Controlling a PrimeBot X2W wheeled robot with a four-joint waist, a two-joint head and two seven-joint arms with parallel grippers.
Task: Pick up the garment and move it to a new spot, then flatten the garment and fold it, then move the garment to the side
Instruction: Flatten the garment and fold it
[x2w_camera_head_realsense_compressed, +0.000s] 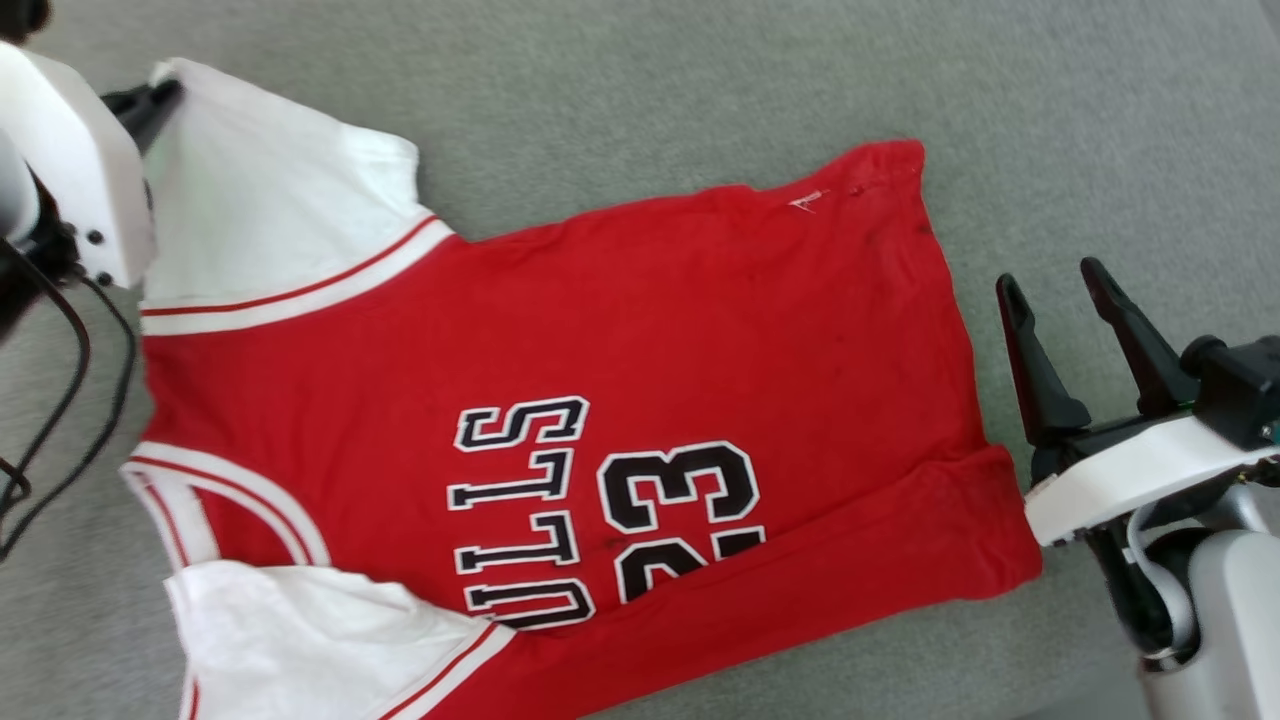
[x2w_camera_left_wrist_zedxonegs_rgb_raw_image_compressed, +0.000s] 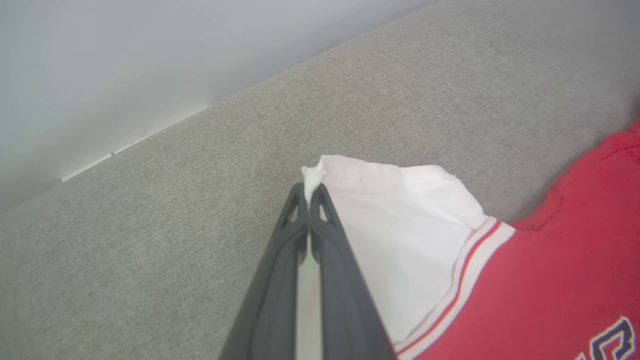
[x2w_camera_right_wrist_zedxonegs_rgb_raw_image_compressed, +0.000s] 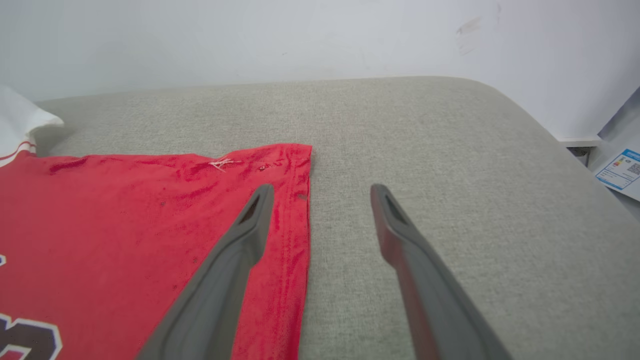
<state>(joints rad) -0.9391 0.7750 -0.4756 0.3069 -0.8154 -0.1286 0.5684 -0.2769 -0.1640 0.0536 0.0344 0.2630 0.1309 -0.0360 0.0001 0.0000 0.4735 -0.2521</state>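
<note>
The garment, a red jersey T-shirt with white sleeves and black "BULLS 23" print, lies spread on grey fabric with its near edge folded over the print. My left gripper is shut on the tip of the far white sleeve, pinching a white corner between its fingertips. My right gripper is open beside the hem at the right. In the right wrist view it straddles the hem edge, one finger over red cloth, the other over bare grey surface.
The grey upholstered surface extends beyond the shirt on the far side and right. A pale wall rises behind it. The surface's rounded corner drops off at the right, with a paper label beyond. Black cables hang by my left arm.
</note>
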